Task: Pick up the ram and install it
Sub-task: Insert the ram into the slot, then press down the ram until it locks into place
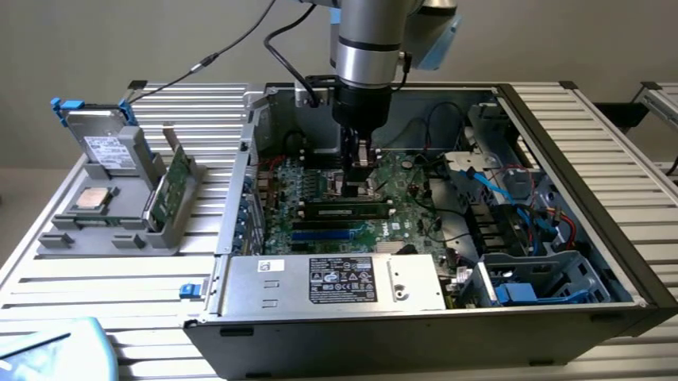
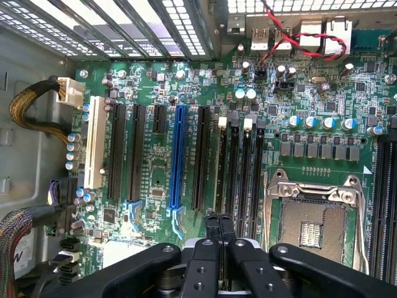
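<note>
Ram (image 1: pixel 341 210) seated in motherboard (image 1: pixel 317 198) slot, long axis across exterior view; tool (image 2: pixel 220 228) fingers together above it

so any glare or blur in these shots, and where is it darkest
Exterior view: even light, pale sheen on the power supply, the case interior shadowed under the arm, the ram dim but readable. Wrist view: bright glare through the vent grille washes out that edge, the motherboard is sharp, the claw close to the lens is dark and slightly soft.
</note>
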Controlling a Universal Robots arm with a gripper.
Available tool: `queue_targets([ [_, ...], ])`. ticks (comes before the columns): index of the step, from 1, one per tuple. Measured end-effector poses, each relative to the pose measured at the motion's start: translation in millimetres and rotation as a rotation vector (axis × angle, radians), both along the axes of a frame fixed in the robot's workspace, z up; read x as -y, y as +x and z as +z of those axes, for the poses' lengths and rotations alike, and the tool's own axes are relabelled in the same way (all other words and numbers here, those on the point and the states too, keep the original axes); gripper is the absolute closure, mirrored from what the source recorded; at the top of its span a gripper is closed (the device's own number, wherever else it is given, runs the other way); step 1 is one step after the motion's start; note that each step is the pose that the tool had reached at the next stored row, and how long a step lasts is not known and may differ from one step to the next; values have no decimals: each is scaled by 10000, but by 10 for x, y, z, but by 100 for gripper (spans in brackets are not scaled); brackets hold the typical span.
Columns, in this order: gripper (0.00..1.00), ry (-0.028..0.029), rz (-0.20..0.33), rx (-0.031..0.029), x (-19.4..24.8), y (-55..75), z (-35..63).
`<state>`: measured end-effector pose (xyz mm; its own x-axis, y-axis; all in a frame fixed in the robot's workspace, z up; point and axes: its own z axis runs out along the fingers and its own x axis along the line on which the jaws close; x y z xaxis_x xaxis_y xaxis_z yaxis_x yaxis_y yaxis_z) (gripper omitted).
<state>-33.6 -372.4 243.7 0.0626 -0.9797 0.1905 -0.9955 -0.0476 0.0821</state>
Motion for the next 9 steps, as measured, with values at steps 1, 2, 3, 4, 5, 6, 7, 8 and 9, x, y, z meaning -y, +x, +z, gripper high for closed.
queue_targets([
  [1, 89, 0, 0, 0, 0, 0, 0],
  [2, 89, 0, 0, 0, 0, 0, 0],
  [3, 89, 0, 0, 0, 0, 0, 0],
  [4, 89, 0, 0, 0, 0, 0, 0],
  [5, 89, 1, 0, 0, 0, 0, 0],
  [6, 89, 0, 0, 0, 0, 0, 0],
  [7, 89, 0, 0, 0, 0, 0, 0],
  [8, 89, 0, 0, 0, 0, 0, 0],
  [9, 89, 0, 0, 0, 0, 0, 0],
])
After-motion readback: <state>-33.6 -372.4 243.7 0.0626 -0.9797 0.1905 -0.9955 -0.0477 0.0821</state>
